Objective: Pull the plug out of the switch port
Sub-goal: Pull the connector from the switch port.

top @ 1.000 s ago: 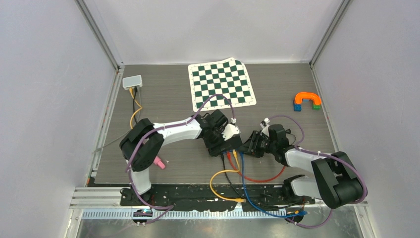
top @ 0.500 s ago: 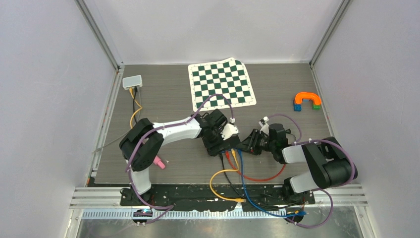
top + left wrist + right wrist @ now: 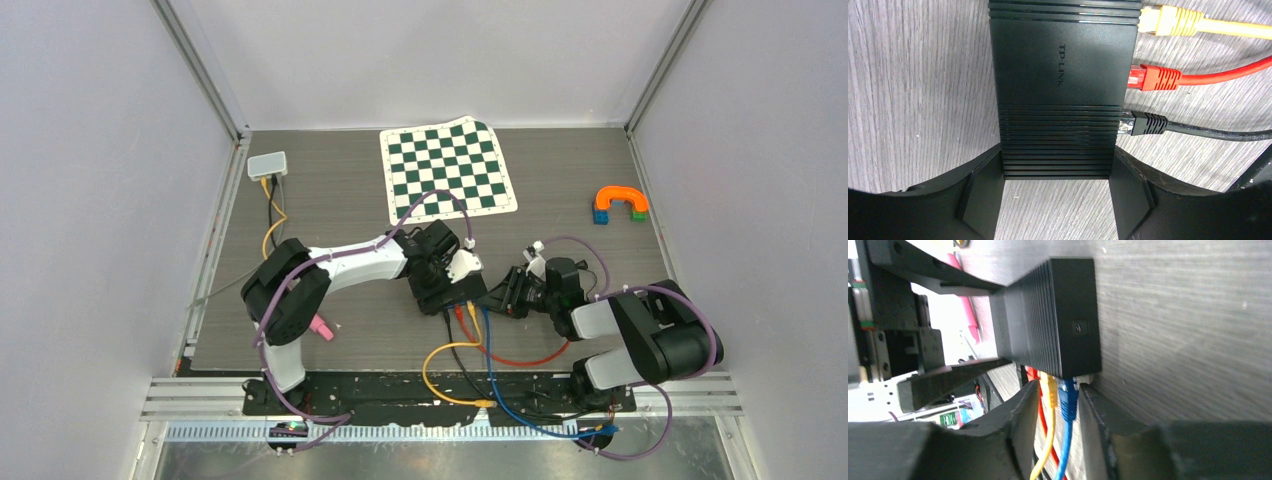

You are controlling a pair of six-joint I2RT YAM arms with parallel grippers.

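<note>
R hand in about the same place; claw [image 3: 1060, 390] astride blue plug [image 3: 1068, 402]

Only one marking reads — "TP-LINK". It sits on top of the black ribbed plastic switch box [image 3: 1063, 75].

grey wood-grain table [image 3: 330, 200], plain white walls [image 3: 100, 150], aluminium corner posts [image 3: 200, 70]

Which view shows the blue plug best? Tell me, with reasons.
Right wrist: the blue plug sits large inside the right gripper, seated in the switch. Top external shows only a tiny speck; left wrist misses it.
</note>
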